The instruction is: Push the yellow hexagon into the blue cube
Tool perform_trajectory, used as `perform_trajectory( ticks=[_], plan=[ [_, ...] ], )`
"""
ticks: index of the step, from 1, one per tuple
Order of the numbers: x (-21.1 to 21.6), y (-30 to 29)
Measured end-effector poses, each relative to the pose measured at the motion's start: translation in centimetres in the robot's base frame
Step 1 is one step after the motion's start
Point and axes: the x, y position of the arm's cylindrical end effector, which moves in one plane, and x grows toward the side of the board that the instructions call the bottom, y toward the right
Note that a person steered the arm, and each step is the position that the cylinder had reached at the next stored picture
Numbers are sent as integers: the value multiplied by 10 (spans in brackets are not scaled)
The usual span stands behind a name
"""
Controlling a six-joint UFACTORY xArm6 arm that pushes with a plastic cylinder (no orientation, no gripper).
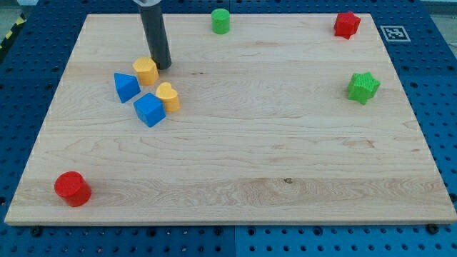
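The yellow hexagon point(145, 70) lies at the upper left of the wooden board point(235, 178). The blue cube point(149, 109) lies a short way below it, with a gap between them. My tip point(163, 67) stands right at the hexagon's right side, touching or nearly touching it. A blue triangular block point(126, 86) sits just left of and below the hexagon. A yellow heart-shaped block point(168, 96) rests against the cube's upper right.
A red cylinder point(72, 188) sits at the board's lower left. A green cylinder point(221, 21) is at the top centre, a red block point(347, 24) at the top right, and a green star point(363, 87) at the right.
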Motion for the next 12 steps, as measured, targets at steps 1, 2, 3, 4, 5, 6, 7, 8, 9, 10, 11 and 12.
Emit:
perform_trajectory(
  ticks=[1,2,3,4,5,6,7,8,9,10,11,12],
  plan=[
    [3,0],
    [-23,0],
    [-35,-11],
    [-24,-18],
    [15,-18],
    [34,-18],
    [33,-18],
    [31,3],
    [29,93],
    [53,193],
    [122,225],
    [158,220]
  ],
)
